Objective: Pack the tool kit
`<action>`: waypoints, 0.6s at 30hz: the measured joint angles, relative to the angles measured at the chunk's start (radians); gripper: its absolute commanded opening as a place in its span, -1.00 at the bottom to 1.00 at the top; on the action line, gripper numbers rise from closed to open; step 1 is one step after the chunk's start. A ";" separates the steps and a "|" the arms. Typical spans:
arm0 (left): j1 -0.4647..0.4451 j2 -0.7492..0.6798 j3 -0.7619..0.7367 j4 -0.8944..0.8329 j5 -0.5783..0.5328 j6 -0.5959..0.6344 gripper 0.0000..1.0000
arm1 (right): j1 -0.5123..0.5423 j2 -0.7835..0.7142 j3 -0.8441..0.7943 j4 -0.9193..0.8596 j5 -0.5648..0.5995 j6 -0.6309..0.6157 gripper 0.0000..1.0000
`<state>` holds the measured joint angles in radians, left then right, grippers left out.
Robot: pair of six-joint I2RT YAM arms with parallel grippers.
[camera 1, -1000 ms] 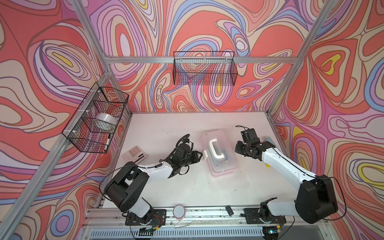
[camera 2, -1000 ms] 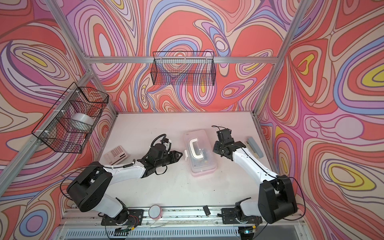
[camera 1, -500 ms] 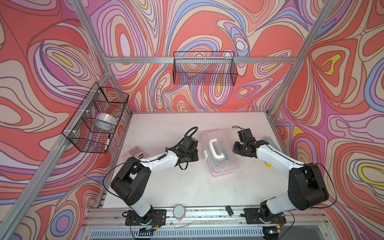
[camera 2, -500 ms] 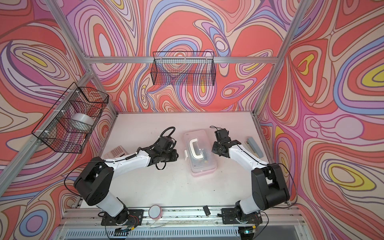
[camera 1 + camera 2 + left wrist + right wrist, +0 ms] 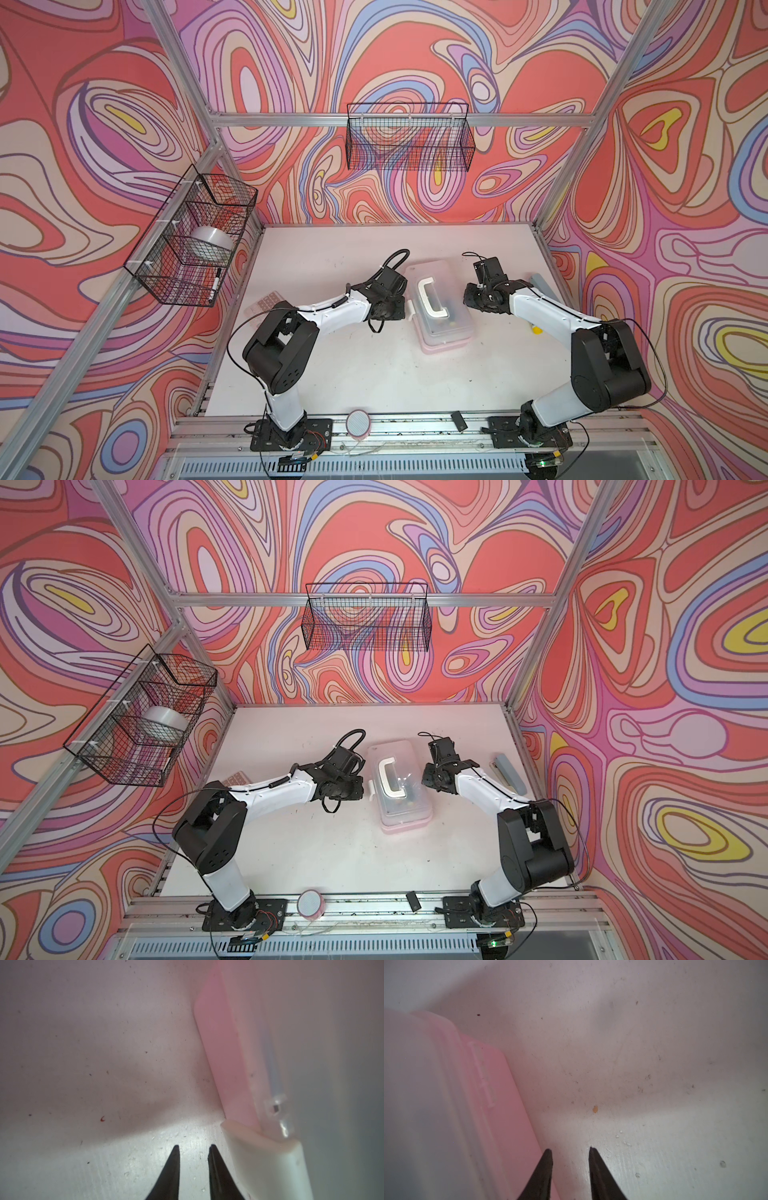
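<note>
In both top views the tool kit [image 5: 446, 328] [image 5: 405, 808] sits mid-table, lid down. Left wrist: the left gripper [image 5: 194, 1147], parted and empty, is beside the white latch [image 5: 266, 1157] at lower right; push it flush. Right wrist: the right gripper [image 5: 570, 1149], parted and empty, should brace the kit's pink wall at lower left.

Calculator [image 5: 266, 301], at 9 o'clock of the case [image 5: 445, 347], is half hidden behind the left arm [image 5: 332, 309]. What lies under the lid [image 5: 412, 766] is too blurred to tell. A yellow thing [image 5: 536, 330] peeks from under the right arm [image 5: 548, 309], mostly hidden.
</note>
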<state>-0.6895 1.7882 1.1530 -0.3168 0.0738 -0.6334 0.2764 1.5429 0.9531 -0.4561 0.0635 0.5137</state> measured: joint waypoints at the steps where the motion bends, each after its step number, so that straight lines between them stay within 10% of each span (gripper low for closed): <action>1: -0.004 0.009 0.011 -0.005 0.000 0.002 -0.49 | 0.000 0.000 -0.002 0.003 -0.004 0.000 -0.37; 18: -0.012 0.066 0.082 -0.061 0.005 0.002 -0.51 | 0.010 0.000 -0.055 0.076 -0.105 0.014 -0.40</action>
<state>-0.7013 1.8542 1.2346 -0.3779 0.0784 -0.6312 0.2867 1.5429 0.8982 -0.3805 -0.0414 0.5282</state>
